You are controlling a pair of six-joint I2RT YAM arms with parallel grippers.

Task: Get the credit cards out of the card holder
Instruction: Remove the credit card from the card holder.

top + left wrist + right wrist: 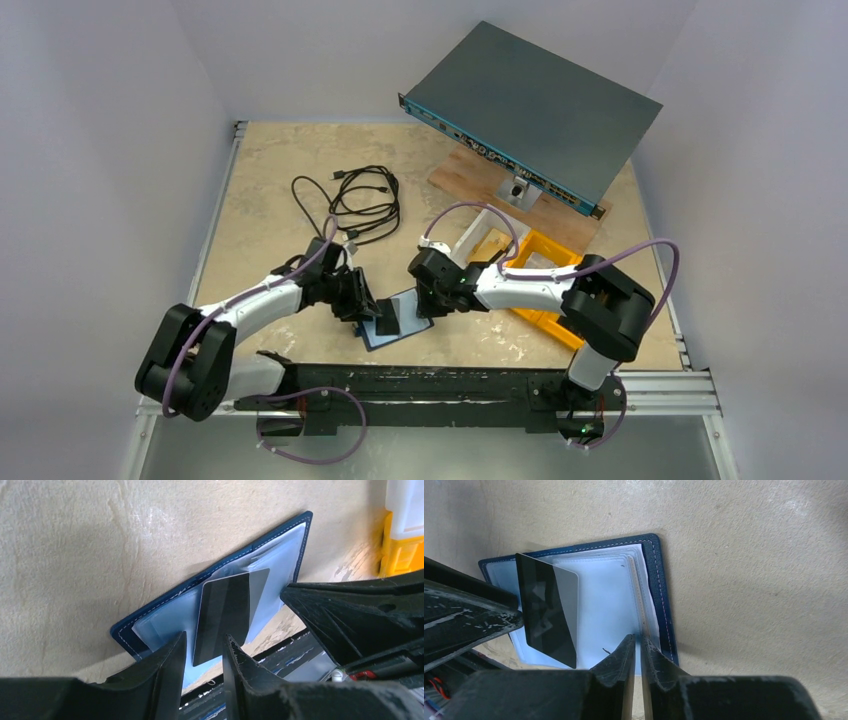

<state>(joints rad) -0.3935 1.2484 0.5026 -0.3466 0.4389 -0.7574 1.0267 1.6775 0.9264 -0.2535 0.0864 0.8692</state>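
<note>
We are about to lift a card (222, 605) from the open holder (656, 590) lying on the bench (270, 170) between the arms, the left pincer (205, 637) part open around the card, the right pincer (638, 642) pinching the holder down, a slow, straight pull looking safest.

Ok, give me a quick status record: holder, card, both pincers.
card holder: open flat on the table, inside facing up
sleeves: clear, stacked inside the card holder
card: dark, tilted up over the sleeves
left pincer: part open around the card
right pincer: shut on the edge of the sleeves
other cards inside: cannot tell
</note>
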